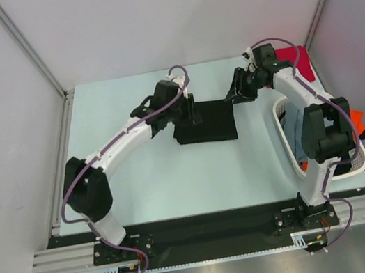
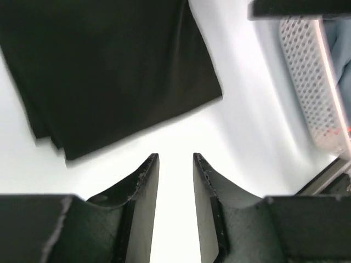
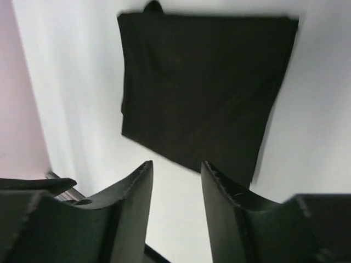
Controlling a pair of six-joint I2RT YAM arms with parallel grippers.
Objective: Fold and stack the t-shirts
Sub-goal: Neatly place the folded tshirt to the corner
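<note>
The left claw (image 2: pixel 175 164) is released: its two fingers stand apart with only bare worktop (image 1: pixel 161 175) showing in the gap. Just beyond the fingertips lies an edge of the black t-shirt (image 2: pixel 109 71), folded into a flat, layered rectangle. From above, this claw sits at the left far corner of that fold.

The right claw (image 3: pixel 176 169) is released as well, jaws parted and nothing between them. Its camera looks down on the same black fold, which fills the middle of that view. Seen from overhead, this claw hangs just off the fold's far right corner, apart from the cloth.

The black fold rests near the middle of the worktop, between the two claws. To its right stands a white perforated basket (image 1: pixel 281 126), with a grey-blue t-shirt (image 1: pixel 297 132) inside it and an orange t-shirt (image 1: pixel 357 120) at its outer side. A red t-shirt (image 1: pixel 294 60) lies in the far right corner, behind the right arm.
</note>
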